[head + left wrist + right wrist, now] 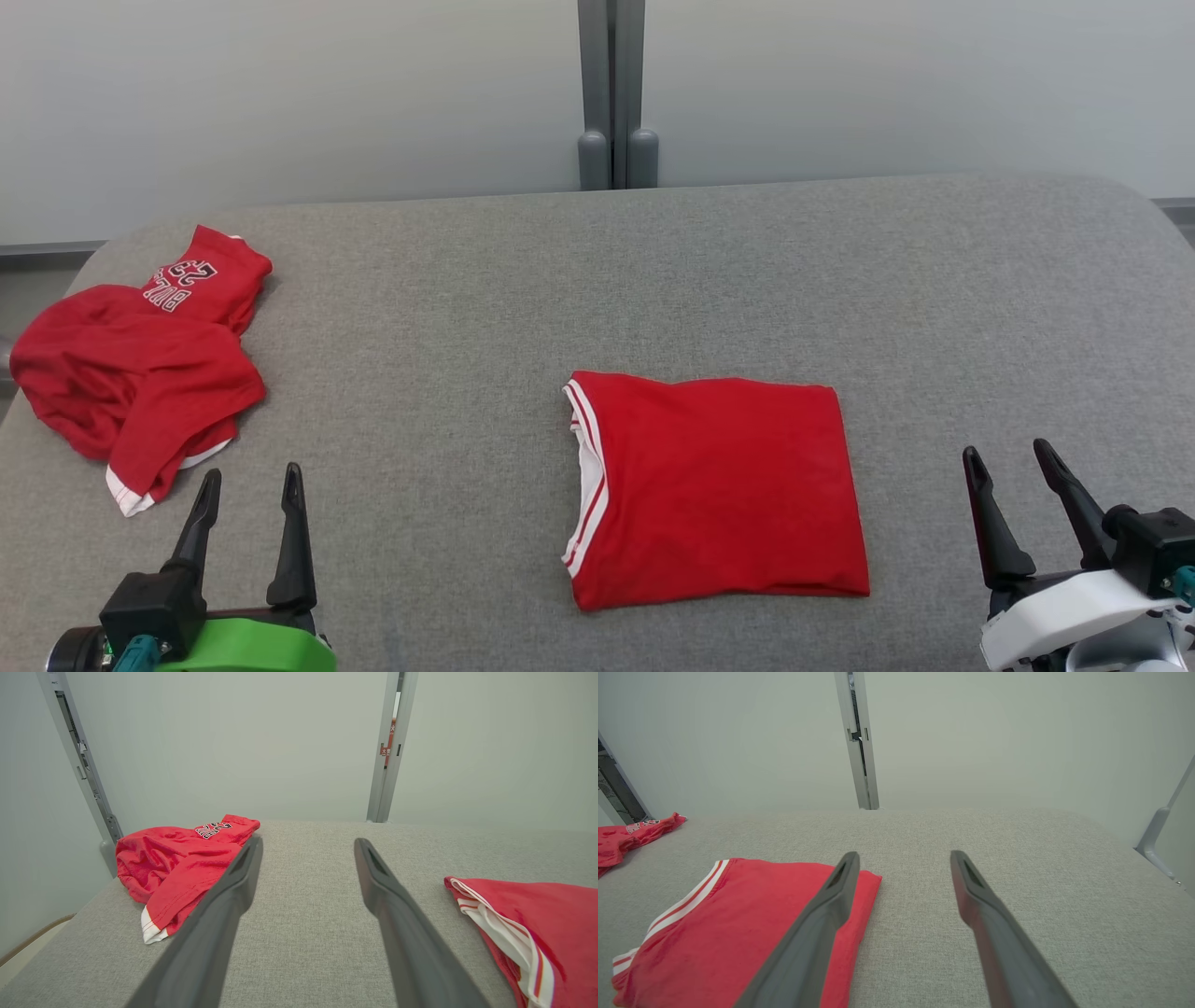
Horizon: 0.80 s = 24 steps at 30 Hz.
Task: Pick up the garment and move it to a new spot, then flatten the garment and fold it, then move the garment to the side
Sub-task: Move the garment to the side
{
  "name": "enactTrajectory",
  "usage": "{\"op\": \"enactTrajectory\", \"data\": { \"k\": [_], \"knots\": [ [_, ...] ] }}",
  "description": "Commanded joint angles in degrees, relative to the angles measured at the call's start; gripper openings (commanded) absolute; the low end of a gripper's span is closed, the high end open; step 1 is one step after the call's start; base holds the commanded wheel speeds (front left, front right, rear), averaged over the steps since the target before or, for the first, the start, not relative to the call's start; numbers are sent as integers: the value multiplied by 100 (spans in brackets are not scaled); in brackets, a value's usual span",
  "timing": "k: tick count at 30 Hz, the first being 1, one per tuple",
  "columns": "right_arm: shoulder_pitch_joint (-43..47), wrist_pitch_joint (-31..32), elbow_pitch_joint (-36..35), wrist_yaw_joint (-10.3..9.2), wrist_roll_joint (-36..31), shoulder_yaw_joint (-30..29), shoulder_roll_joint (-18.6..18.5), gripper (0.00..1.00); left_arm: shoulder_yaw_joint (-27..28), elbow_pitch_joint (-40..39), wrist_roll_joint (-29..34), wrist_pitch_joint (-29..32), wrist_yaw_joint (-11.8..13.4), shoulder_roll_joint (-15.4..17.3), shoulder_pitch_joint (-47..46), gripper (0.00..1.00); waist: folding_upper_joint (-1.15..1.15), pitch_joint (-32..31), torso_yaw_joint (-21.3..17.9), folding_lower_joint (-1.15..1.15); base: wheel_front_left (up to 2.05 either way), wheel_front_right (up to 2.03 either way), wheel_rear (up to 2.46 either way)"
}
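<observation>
Ringing folded garment [719, 490], open grey tabletop [448, 308].

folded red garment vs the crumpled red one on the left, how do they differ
The folded garment lies flat as a neat rectangle; the crumpled garment sits bunched in a heap. The crumpled garment shows printed lettering and numbers; the folded garment shows a plain red face. Both are red with white trim.
</observation>
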Motion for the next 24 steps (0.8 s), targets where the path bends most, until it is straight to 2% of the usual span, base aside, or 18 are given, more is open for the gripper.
{"op": "enactTrajectory", "data": {
  "k": [1,8,14,24],
  "knots": [
    [44,20,-31,-5,1,-11,1,100,-8,-16,-52,2,33,47,87,100,0,4,7,0,0,0,0],
    [-20,34,22,-5,5,30,27,100,5,-24,-82,-26,96,61,108,100,0,19,20,0,0,0,0],
    [-514,85,189,-6,-1,452,-125,100,-19,-10,-80,-47,142,74,31,100,0,88,37,0,0,0,0],
    [-1708,216,1175,-6,-85,1011,-189,100,-160,43,23,-140,249,-1,-273,100,0,483,230,0,0,0,0]
  ]
}}
